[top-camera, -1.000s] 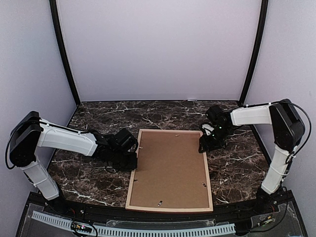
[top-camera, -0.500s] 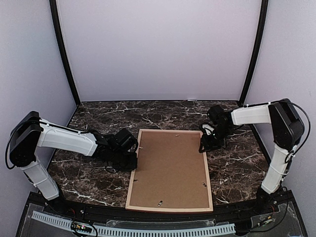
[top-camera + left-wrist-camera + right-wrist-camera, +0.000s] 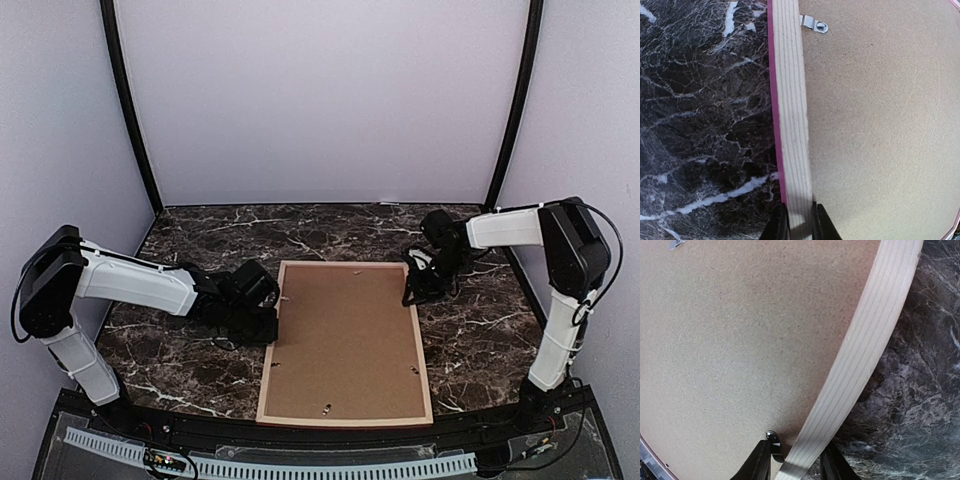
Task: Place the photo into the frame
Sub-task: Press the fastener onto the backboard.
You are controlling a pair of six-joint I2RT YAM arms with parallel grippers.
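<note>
A: Where is the frame (image 3: 345,421) lying?

B: It is lying flat and face down on the dark marble table (image 3: 480,330), between the two arms. A plain brown backing board (image 3: 345,345) is filling its rectangle.

A: What is the wood looking like up close?

B: The back of the rail is showing pale, bare wood with straight, fine grain running along its length. A thin pink painted edge is running down its outer side. The board is looking like matte, speckled fibreboard, slightly fuzzy. A small shiny metal clip (image 3: 815,23) is sitting on the board, just beside the rail.

A: And the table?

B: It is looking black and glossy, with white veins branching across it.

A: What is the left gripper (image 3: 800,222) doing?

B: It is pinching the left rail. Its black fingers (image 3: 777,227) are pressing on both sides of the wood.

A: And the right gripper (image 3: 797,460)?

B: Its fingers (image 3: 757,462) are straddling the right rail, one over the board and one over the marble, both close to the wood. Whether they are actually squeezing it, I cannot tell.
</note>
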